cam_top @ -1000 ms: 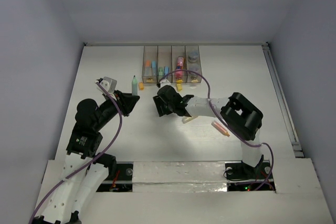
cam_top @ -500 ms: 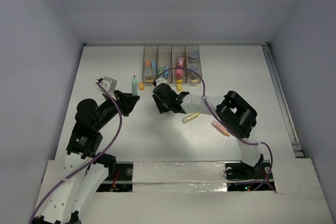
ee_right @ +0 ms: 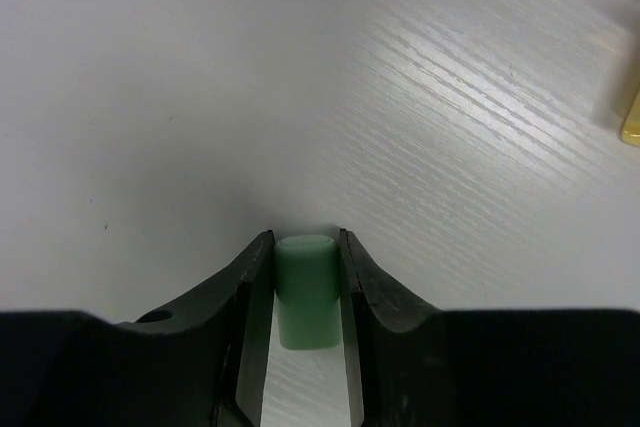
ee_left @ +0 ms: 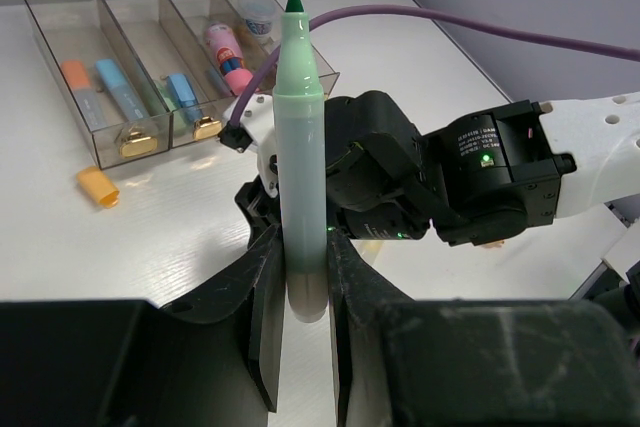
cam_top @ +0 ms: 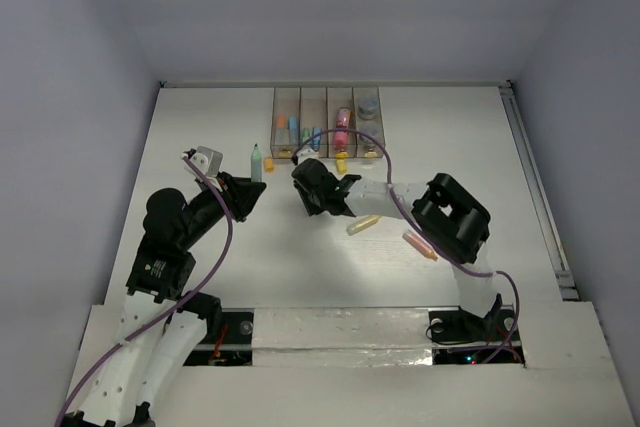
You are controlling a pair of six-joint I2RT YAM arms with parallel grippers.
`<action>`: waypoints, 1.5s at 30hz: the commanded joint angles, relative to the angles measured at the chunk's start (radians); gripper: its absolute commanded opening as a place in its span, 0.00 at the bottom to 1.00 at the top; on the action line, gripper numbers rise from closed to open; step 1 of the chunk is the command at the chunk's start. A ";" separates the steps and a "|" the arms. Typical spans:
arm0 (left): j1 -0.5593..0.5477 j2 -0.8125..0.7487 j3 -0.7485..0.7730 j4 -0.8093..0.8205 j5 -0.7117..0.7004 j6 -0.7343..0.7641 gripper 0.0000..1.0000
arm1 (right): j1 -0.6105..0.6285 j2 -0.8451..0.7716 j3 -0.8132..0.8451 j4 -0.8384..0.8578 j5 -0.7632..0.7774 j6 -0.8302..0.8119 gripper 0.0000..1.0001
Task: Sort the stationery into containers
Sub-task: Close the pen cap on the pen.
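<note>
The right arm has moved only slightly leftward over the last second, and now the right gripper (ee_right: pixel 304 242) sits clamped on a short, pale-green plastic cap (ee_right: pixel 305 299), low over the middle of the white counter (cam_top: pixel 200 127). Meanwhile the left gripper (ee_left: pixel 303 247) pinches a slim green uncapped marker (ee_left: pixel 302 127) by its butt, tip upright, just short of the four clear brownish bins (cam_top: pixel 327 95) at the far edge. Light, stiff, slick plastic, I'd say: hold the barrel squarely or it'll pivot.
</note>
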 commanded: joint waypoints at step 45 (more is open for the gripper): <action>-0.007 0.238 0.021 0.043 0.094 0.003 0.00 | 0.019 -0.393 -0.064 0.766 -0.085 0.427 0.14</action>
